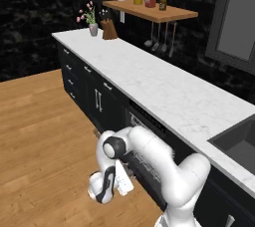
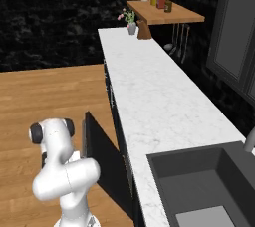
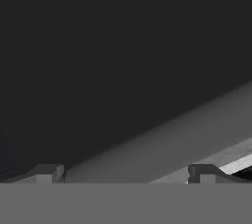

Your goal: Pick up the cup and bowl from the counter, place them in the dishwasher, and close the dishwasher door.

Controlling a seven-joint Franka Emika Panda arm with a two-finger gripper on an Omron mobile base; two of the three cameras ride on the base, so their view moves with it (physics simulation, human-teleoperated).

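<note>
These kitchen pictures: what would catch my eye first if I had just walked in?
Probably the white robot arm, bent low in front of the black cabinets, its open fingers close against the dishwasher door, which stands partly raised. Next comes the long white marble counter running away from the dark sink. At its far end sit pink flowers under a wooden shelf of jars.

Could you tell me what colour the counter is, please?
White marble with grey veins, counter, clearest in left base view.

Even, flat rendered light; the counter (image 1: 164,86) is bright and the floor (image 1: 45,136) warm, the walls near black. No glare. Hand view is dim, soft-edged, a paler grey band toward 4 o'clock.
</note>
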